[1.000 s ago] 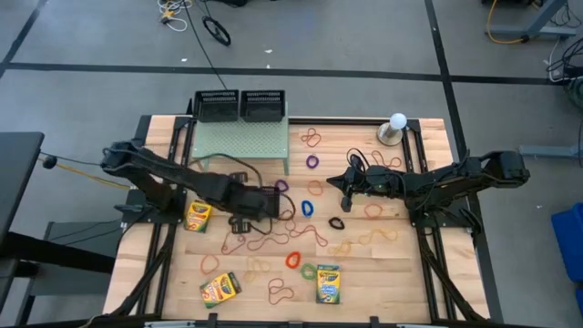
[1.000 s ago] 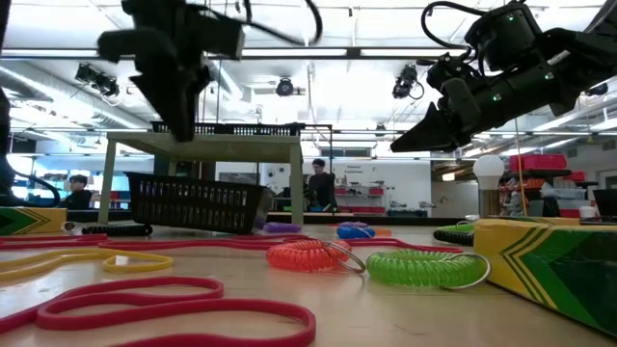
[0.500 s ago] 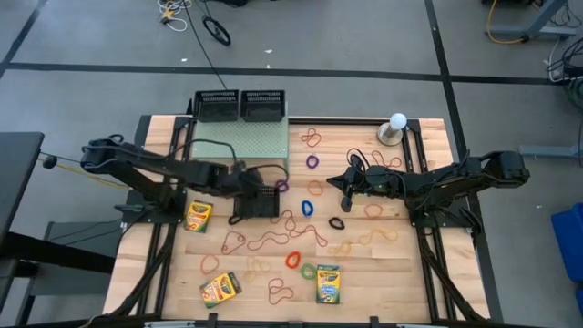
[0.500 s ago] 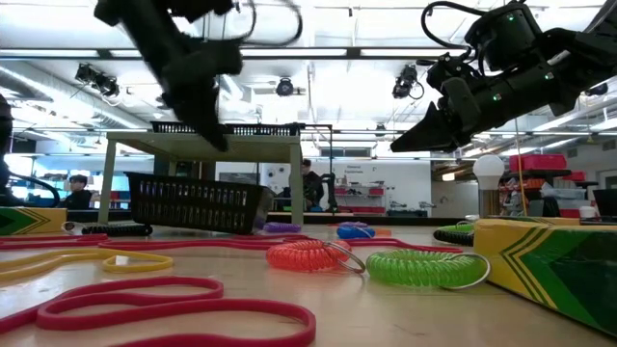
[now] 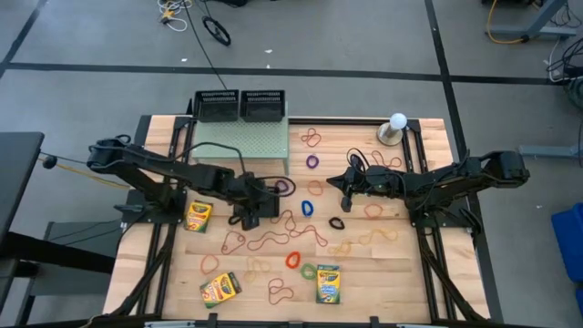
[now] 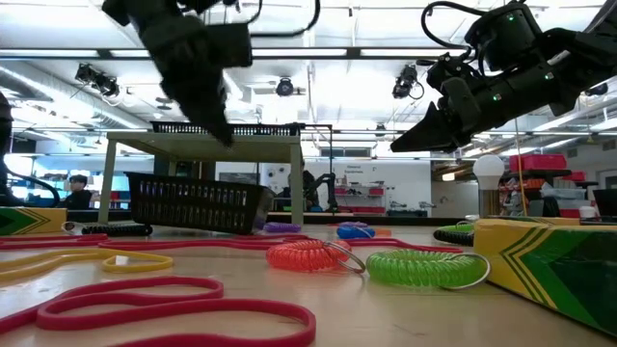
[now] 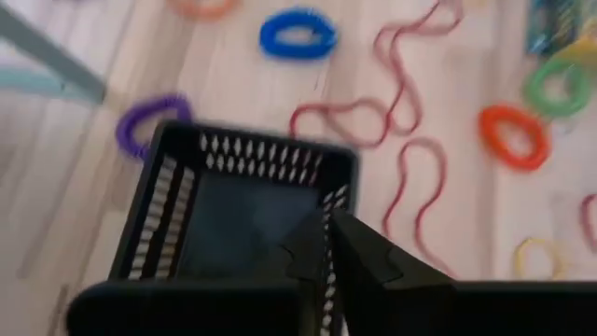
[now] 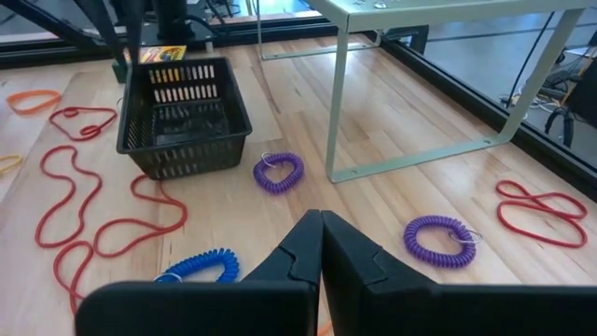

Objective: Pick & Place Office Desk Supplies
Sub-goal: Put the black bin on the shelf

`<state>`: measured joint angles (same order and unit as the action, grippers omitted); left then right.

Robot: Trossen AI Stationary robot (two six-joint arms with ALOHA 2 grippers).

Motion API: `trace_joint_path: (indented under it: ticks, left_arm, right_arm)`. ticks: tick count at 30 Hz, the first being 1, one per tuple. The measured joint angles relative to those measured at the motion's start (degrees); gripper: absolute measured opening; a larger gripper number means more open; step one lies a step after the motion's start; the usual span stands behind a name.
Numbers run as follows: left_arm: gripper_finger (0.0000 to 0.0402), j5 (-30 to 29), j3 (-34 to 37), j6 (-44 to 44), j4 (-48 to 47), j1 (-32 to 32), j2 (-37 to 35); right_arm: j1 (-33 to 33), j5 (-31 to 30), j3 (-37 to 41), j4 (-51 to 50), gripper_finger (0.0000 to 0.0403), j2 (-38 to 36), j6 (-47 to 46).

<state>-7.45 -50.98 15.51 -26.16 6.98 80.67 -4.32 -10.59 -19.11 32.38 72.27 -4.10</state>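
Observation:
A black mesh tray (image 5: 260,202) stands on its base on the wooden table, left of the middle. My left gripper (image 6: 224,141) slants down toward the right just above it, shut and holding nothing. The low view shows clear space between its tips and the tray's rim (image 6: 198,179). In the left wrist view the tray's near long wall (image 7: 338,191) lines up with the slit between the fingers. My right gripper (image 5: 332,185) hangs shut above the table's middle. Coloured band loops (image 5: 273,239) and three crayon boxes (image 5: 198,216) lie flat around.
A pale green shelf (image 5: 241,141) stands at the back, with two more black trays (image 5: 239,105) on top of it. A white ball on a stand (image 5: 397,120) is at the back right. Blue (image 5: 307,207), orange (image 5: 292,260) and green (image 5: 308,271) coil loops lie near the middle.
My left gripper has tipped from pointing nearly straight down to slanting down toward the table's right, staying over the tray, while its arm has drawn back a little toward the left edge. The tray has kept its place.

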Motion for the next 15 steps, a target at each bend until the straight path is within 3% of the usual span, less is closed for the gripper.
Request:
trace_joint_path:
  ticks: [8, 15]
  left_arm:
    - [0.0104, -0.24, -0.42, 0.08, -2.55, 1.39, 4.37]
    - [0.0119, -1.36, -3.88, -4.21, -4.38, 3.47, 7.65]
  right_arm:
    - [0.0, 0.0, 0.0, 0.0, 0.0011, 0.0, 0.02]
    - [0.02, -0.02, 0.0, -0.07, 0.0011, 0.0, 0.06]
